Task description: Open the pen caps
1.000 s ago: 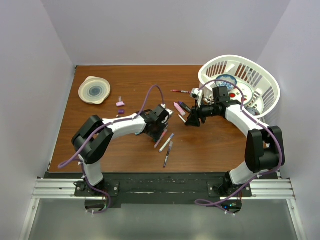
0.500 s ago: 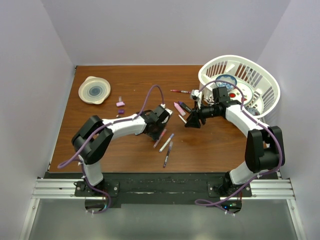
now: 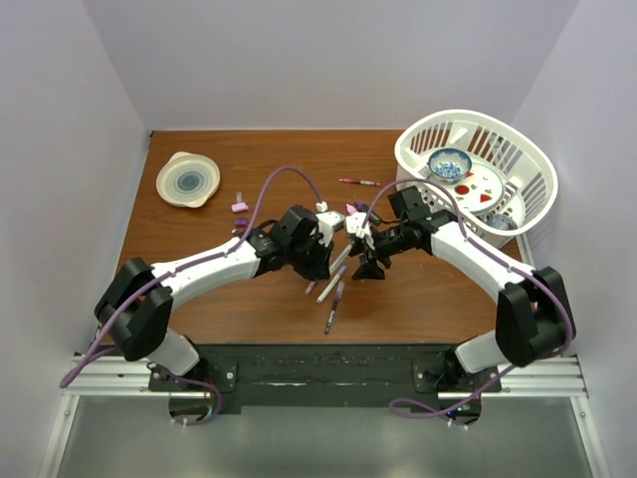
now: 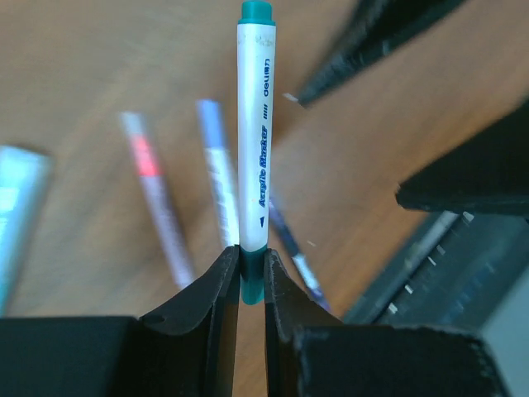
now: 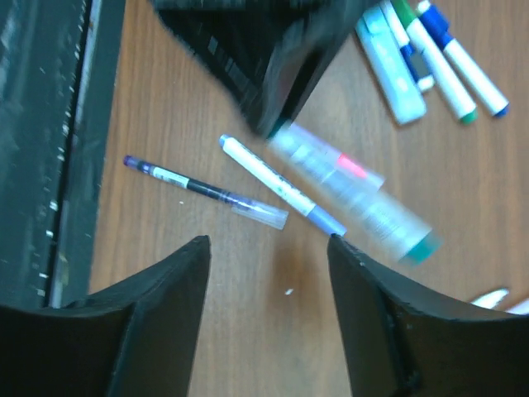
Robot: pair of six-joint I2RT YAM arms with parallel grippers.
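My left gripper (image 4: 250, 252) is shut on the lower teal end of a white-barrelled pen (image 4: 254, 124), held above the table. A teal pen cap (image 4: 256, 11) sits on its far end. In the top view the left gripper (image 3: 330, 242) is at the table's middle, with my right gripper (image 3: 366, 261) just to its right. The right gripper (image 5: 269, 240) is open with nothing between its fingers. The held pen (image 5: 355, 194) shows blurred just beyond them. Below lie a white pen with a purple end (image 5: 277, 186) and a thin dark pen (image 5: 202, 188).
Several more pens (image 5: 421, 58) lie in a cluster beyond the grippers. A red pen (image 3: 358, 182) lies further back. Loose purple caps (image 3: 240, 207) and a round lid (image 3: 188, 179) sit at the back left. A white basket (image 3: 468, 116) of dishes stands at the back right.
The left arm has reached right and raised the teal-ended pen off the table. The right gripper has moved left toward it and opened wider.
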